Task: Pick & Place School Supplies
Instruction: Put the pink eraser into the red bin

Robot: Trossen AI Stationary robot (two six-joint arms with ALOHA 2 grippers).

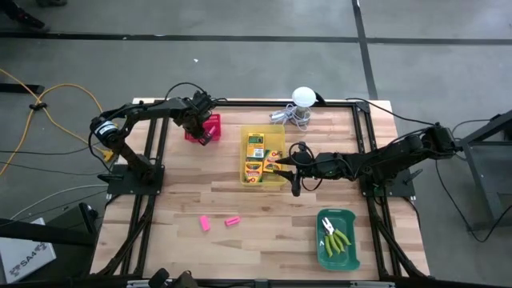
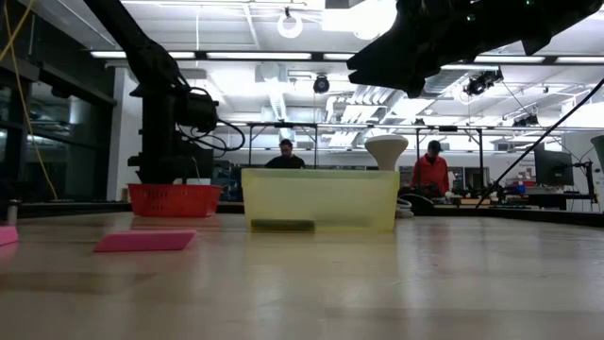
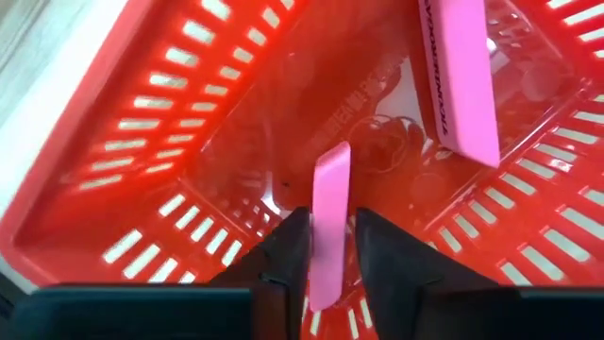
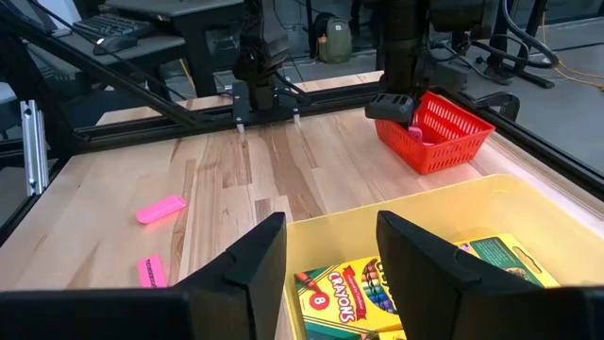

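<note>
My left gripper hangs over the red bin at the table's far left, opening around a pink eraser. A second pink eraser lies on the floor of that bin. My right gripper is open and holds nothing; it hovers over the right side of the yellow bin. Crayon boxes lie flat in the yellow bin. Two more pink erasers lie on the bare wood near the front. Two yellow-green-handled tools lie in the green bin. My left gripper is letting go of the pink eraser between its two fingers, on the flat sides of its near end. The fingers come from above, pointing down into the red bin, and lie along the eraser. Its free end sticks out past the fingertips; whether it touches the bin floor I cannot tell.
A white ball with metal clutter stands at the far edge behind the yellow bin. Bare wood lies between the loose erasers and the green bin. Black frame rails run along the table's sides. People stand in the room beyond.
</note>
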